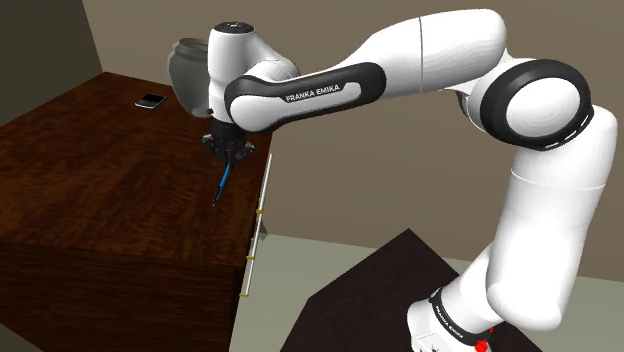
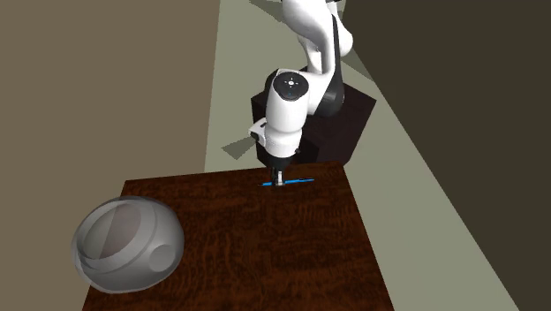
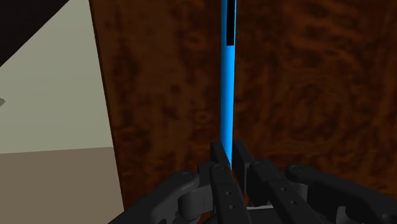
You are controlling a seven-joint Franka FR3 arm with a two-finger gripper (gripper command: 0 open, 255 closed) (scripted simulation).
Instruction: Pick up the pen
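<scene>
Clasping the blue pen (image 3: 227,95) (near one end): the tool (image 3: 229,150).

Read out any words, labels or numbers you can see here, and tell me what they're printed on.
"FRANKA EMIKA": white letters on the dark band of the white arm, in the shoulder view.
White lettering on the dark ring near the arm's base: too small to read.
The blue pen and the dark wood-grain table show no text.
</scene>
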